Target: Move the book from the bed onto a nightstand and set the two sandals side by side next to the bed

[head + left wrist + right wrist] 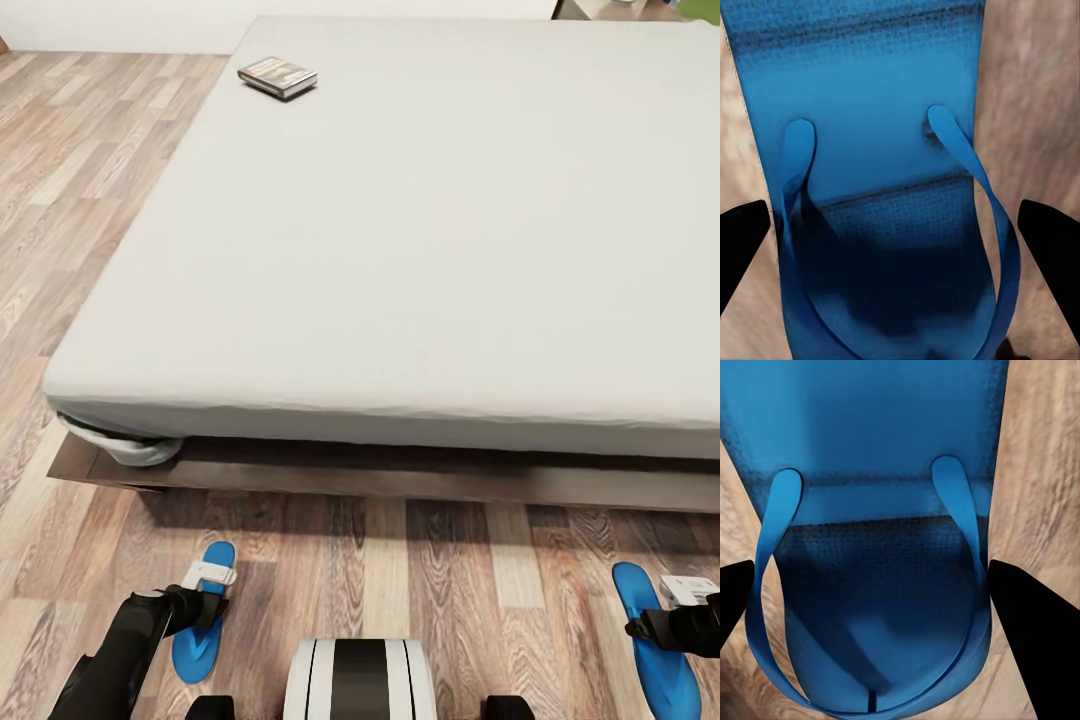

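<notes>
The book point(277, 76) lies flat near the far left corner of the bed point(420, 250). One blue sandal point(192, 645) is held over the wood floor at the near left, and the other sandal point(655, 655) is held at the near right, both short of the bed's foot. My left gripper point(205, 608) holds the left sandal point(885, 172); its black fingers point(742, 247) are closed on it from either side at the straps. My right gripper point(645, 628) holds the right sandal in the same way, with its fingers point(1031, 637) outside the sole's edges.
The bed's dark wooden platform frame point(400, 480) runs across the floor just ahead of both sandals. Wood-plank floor point(90, 200) stretches along the bed's left side. My white and black base point(360, 680) sits between the two arms.
</notes>
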Motion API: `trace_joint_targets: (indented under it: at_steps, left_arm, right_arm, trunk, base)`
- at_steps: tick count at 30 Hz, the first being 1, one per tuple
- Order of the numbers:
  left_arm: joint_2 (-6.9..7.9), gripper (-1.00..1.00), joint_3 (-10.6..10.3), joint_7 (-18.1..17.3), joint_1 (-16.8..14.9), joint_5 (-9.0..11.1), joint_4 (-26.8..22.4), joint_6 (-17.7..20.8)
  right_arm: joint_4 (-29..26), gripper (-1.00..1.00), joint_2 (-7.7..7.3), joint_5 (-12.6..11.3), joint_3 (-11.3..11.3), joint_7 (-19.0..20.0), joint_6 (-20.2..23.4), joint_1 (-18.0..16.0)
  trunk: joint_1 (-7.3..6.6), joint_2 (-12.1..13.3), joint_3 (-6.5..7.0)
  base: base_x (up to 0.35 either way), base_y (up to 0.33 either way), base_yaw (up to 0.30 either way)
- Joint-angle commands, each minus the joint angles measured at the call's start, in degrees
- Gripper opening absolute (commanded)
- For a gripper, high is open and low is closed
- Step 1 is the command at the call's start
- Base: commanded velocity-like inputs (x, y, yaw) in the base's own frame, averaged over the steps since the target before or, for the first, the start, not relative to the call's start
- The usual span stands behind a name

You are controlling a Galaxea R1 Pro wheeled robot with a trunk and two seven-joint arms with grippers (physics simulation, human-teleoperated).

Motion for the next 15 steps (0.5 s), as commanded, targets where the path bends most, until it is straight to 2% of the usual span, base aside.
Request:
trace_joint_targets:
  at_steps: [1, 6, 15]
  left_arm:
    - [-0.03, -1.0, 0.1, -0.6, 0.0, -0.6, -0.1, -0.2]
    - [-0.03, -1.0, 0.2, -0.6, 0.0, -0.5, 0.0, -3.9]
    - [0.02, -1.0, 0.3, -0.6, 0.0, -0.5, 0.1, -4.5]
  right_arm:
    - [-0.1, -1.0, 0.02, 0.6, -0.1, 0.5, 0.1, -0.1]
    - [-0.1, -1.0, 0.02, 0.6, -0.1, 0.5, 0.1, 0.0]
    - [-0.1, -1.0, 0.02, 0.6, -0.1, 0.5, 0.1, 0.0]
  trunk:
    - [-0.01, 0.0, -0.03]
    - [-0.01, 0.0, -0.03]
    - [-0.01, 0.0, -0.03]
  base:
    - [0.0, 0.0, 0.0]
    - [0.0, 0.0, 0.0]
    - [0.0, 0.0, 0.0]
